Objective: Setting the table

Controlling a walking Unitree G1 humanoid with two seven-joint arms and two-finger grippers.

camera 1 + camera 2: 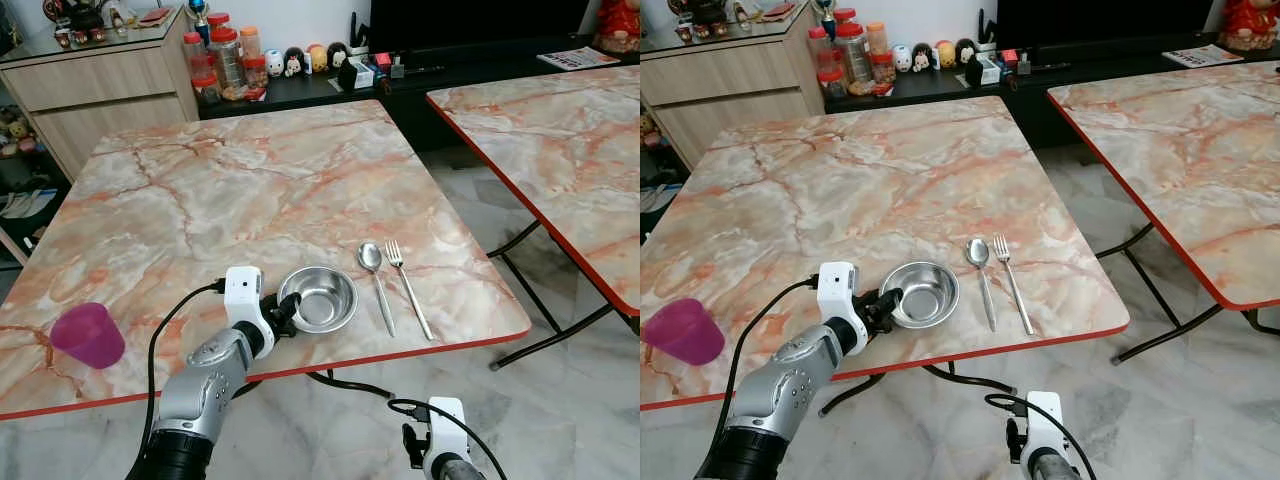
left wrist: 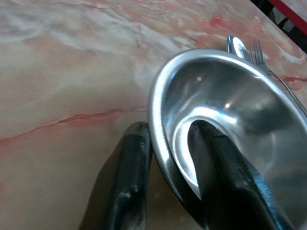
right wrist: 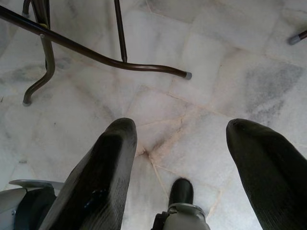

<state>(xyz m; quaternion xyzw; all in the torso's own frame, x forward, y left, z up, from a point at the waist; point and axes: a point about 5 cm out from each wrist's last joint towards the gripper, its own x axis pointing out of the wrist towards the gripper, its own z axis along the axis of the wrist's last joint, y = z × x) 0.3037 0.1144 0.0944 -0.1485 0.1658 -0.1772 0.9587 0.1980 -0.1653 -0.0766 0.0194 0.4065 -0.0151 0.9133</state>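
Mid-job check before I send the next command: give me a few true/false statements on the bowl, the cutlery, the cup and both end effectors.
1. The left end effector grips the steel bowl by its rim, one finger inside and one outside. True.
2. The spoon lies inside the bowl. False: it lies on the table, to the bowl's right, beside the fork.
3. The fork lies between the bowl and the spoon. False: the spoon is next to the bowl, and the fork is further right.
4. The pink cup stands near the table's front left corner, apart from the bowl. True.
5. The right end effector holds the fork. False: it hangs open over the floor, holding nothing.
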